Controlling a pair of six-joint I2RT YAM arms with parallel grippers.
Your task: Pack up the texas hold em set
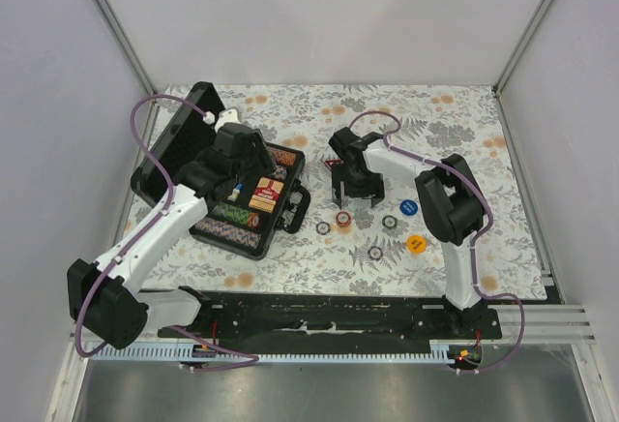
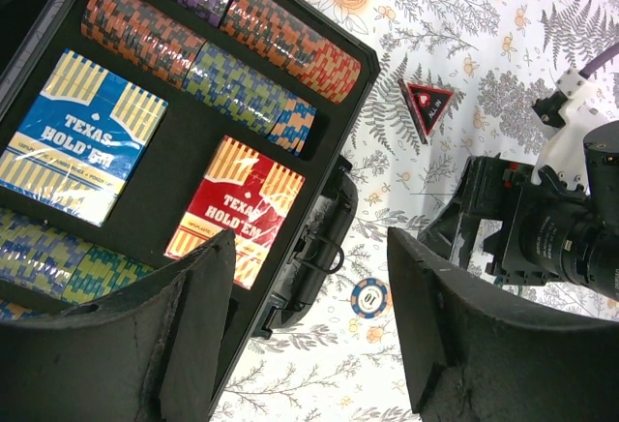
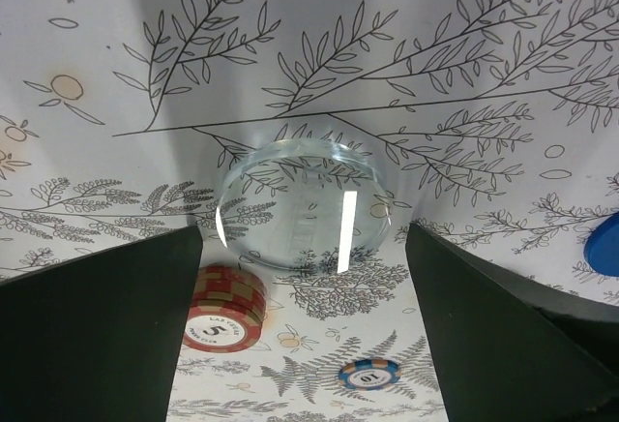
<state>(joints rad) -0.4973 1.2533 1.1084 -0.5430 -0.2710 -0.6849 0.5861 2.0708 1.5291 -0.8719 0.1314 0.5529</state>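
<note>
The black case (image 1: 296,163) lies open at the left, with rows of coloured chips (image 2: 227,54), a blue card deck (image 2: 82,136) and a red card deck (image 2: 237,209) inside. My left gripper (image 1: 253,163) hovers open and empty over the case's far part. The red-marked triangle (image 1: 332,164) lies on the cloth beside the case (image 2: 427,103). My right gripper (image 1: 356,195) is open and empty (image 3: 305,340) above a clear round disc (image 3: 303,204). A red "5" chip stack (image 3: 224,311) and a blue "10" chip (image 3: 368,375) lie just beyond its fingertips.
More loose chips lie on the floral cloth right of the case: two dark ones (image 1: 389,221) (image 1: 375,253), a blue disc (image 1: 408,207) and an orange disc (image 1: 416,244). The case lid (image 1: 174,141) stands up at the far left. White walls enclose the table.
</note>
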